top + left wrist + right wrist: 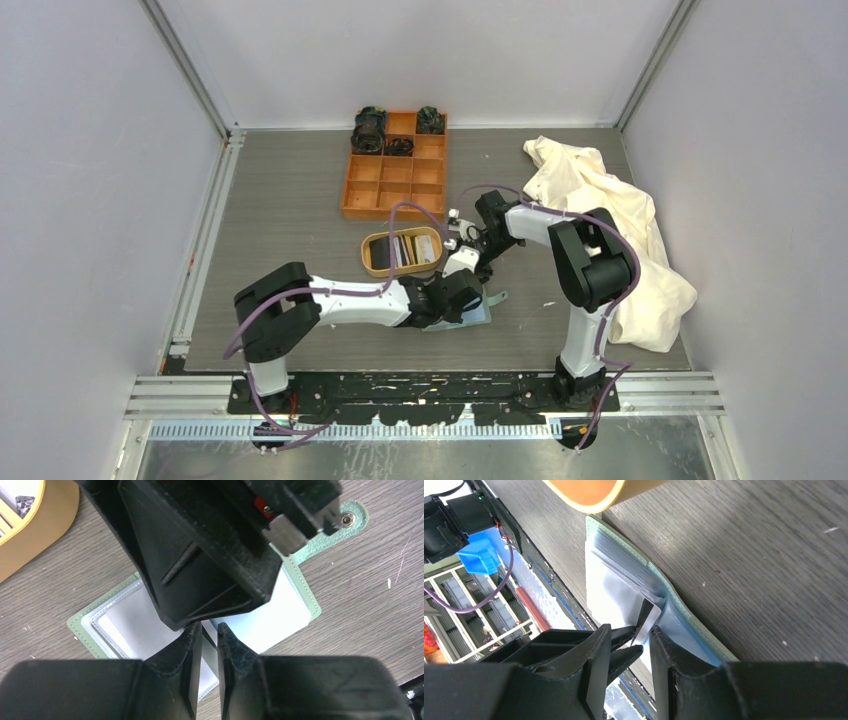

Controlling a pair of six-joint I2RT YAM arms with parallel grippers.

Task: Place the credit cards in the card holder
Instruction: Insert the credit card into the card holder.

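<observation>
Right, holder (295, 615) lies open, flat on table (360, 630), just beside tray (366, 256) that has cards (410, 250) in it. Left gripper (210, 630) sits over its pale pockets, jaws narrow. Right gripper (644, 635) is narrow too, with a pocket sheet at the gap. Whether either grips: cannot tell.

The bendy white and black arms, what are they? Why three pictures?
They are two robot arms, each with a two-finger gripper. One picture looks down from above; the other two come from wrist cameras. On the grey table lie an open sage-green card holder, an oval tan tray holding cards, an orange compartment box and a cream cloth. The left gripper and right gripper meet over its pale pockets. The right is open; whether the left pinches anything, I can't tell.
</observation>
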